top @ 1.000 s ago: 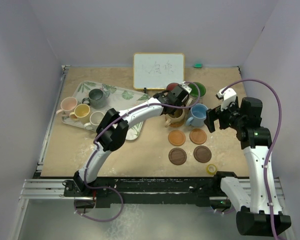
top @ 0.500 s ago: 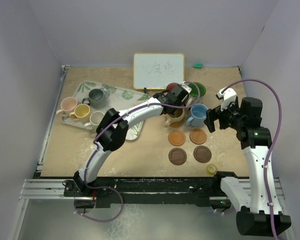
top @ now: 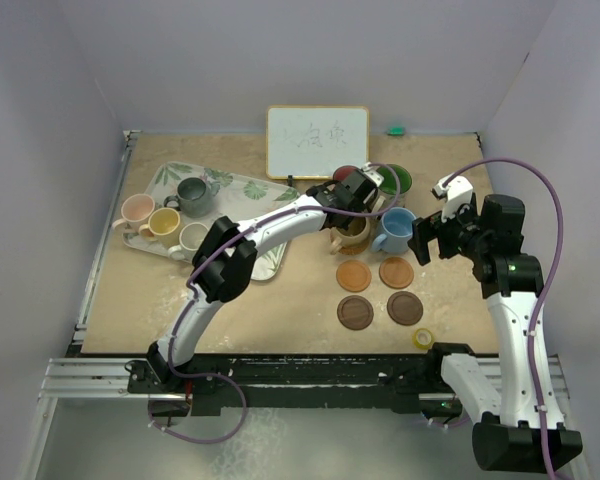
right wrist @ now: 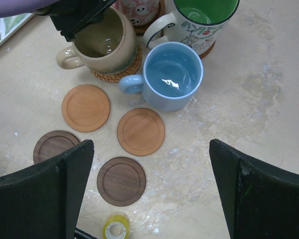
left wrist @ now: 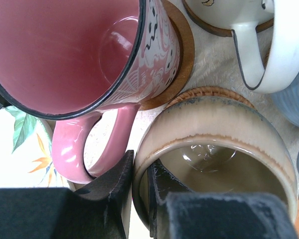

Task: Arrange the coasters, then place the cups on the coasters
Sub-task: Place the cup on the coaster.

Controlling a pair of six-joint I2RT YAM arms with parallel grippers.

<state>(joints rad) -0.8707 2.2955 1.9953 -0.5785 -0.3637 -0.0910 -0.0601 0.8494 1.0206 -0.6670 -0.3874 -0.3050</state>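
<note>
Tan mug (right wrist: 102, 47) upright on the woven coaster (right wrist: 123, 71), blue mug (right wrist: 172, 74) just beside it. Behind, the green mug (right wrist: 205, 15) and red mug (left wrist: 65, 50), the latter on a wooden coaster (left wrist: 185, 50). In front, two orange coasters (right wrist: 85, 107) and two dark brown coasters (right wrist: 121, 180) lie flat and bare. Over on the tray (top: 242, 188): grey mug (top: 193, 193), pink mug (top: 137, 210), yellow mug (top: 163, 222), white mug (top: 192, 236).

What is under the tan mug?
A woven coaster lies under the tan mug; only part of its edge shows. The mug covers its middle, so whether the two touch cannot be seen.
</note>
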